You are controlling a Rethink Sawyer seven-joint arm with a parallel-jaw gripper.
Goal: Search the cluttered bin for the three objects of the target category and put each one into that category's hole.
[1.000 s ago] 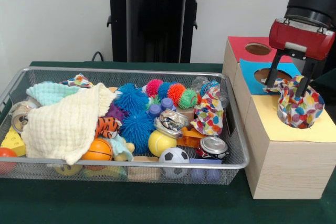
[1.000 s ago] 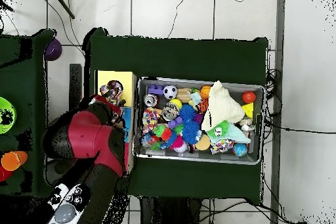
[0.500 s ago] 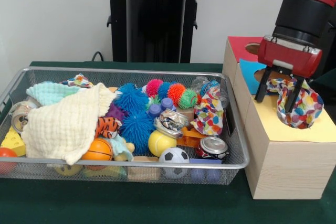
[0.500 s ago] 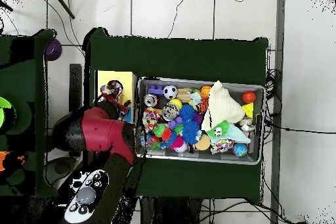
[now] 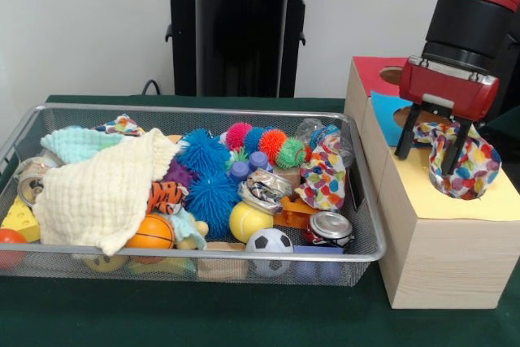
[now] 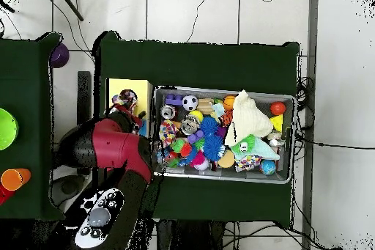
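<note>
The red gripper (image 5: 428, 155) stands spread wide above the multicoloured spotted cloth (image 5: 463, 166), bunched in the yellow hole of the wooden box (image 5: 443, 254). Left, the wire mesh bin (image 5: 367, 251) holds balls, cans, cloths.

Purple bowl (image 6: 58, 54), green bowl (image 6: 6, 128) on side table (image 6: 29, 78).

You see a dark green table (image 5: 187, 314) before a plain white wall (image 5: 81, 30), standing on a pale tiled floor (image 6: 220, 12) strung with black cables (image 6: 322, 144).
</note>
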